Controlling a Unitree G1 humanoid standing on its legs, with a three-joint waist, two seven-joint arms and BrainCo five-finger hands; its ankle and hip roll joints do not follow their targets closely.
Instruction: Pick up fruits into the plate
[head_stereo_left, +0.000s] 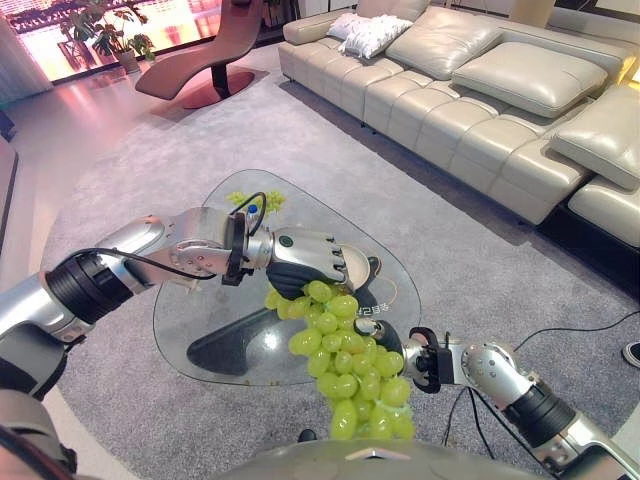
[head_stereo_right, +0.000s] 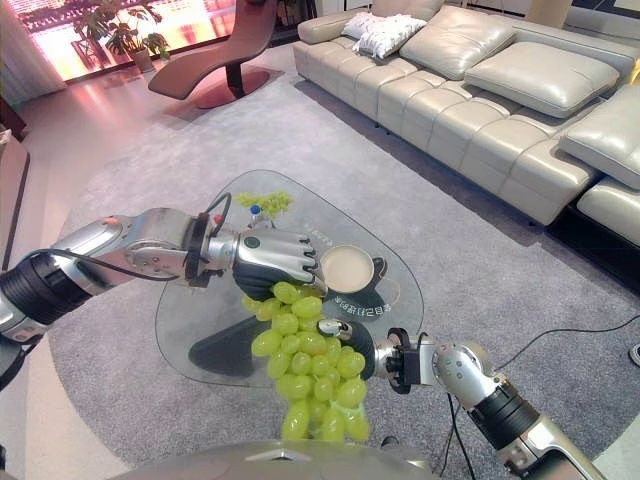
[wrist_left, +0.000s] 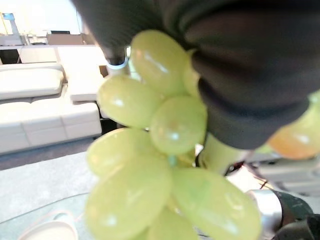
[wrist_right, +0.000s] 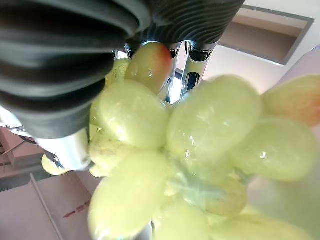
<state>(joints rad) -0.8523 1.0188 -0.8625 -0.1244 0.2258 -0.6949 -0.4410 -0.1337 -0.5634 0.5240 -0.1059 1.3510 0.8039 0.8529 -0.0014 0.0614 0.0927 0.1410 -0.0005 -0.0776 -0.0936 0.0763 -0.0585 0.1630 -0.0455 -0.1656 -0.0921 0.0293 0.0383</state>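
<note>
From my seat, starting at the left, I see the left hand (head_stereo_right: 275, 262) reaching in over the glass table (head_stereo_right: 200, 310), its palm under the dark cover, fingers curled down around the top of the grape bunch (head_stereo_right: 310, 365). I read that as a closed grasp on the stem end; the left wrist view backs this, with grapes pressed right against the cover. The bunch hangs clear of the glass, its long axis running near vertical, from the hand toward the lower edge of the head views.

Behind the hand, at the far side of the table, a second small cluster of green grapes (head_stereo_left: 255, 202) lies on the glass. Just to the right of the left hand sits the plate (head_stereo_right: 347, 268), pale and round with a darker rim, resting on the table.

Further right and lower, the right hand (head_stereo_left: 425, 362) comes in beside the bunch, touching or nearly touching its middle. Grapes crowd its wrist view too, but I cannot tell whether its fingers are curled or straight.

What the next move turns on, in my judgement: the plate lies right beside the left hand, on its right, while the bunch dangles below and nearer to me. The left hand is the one carrying, so I would have to swing the bunch rightward and away from me over the rim before lowering.
</note>
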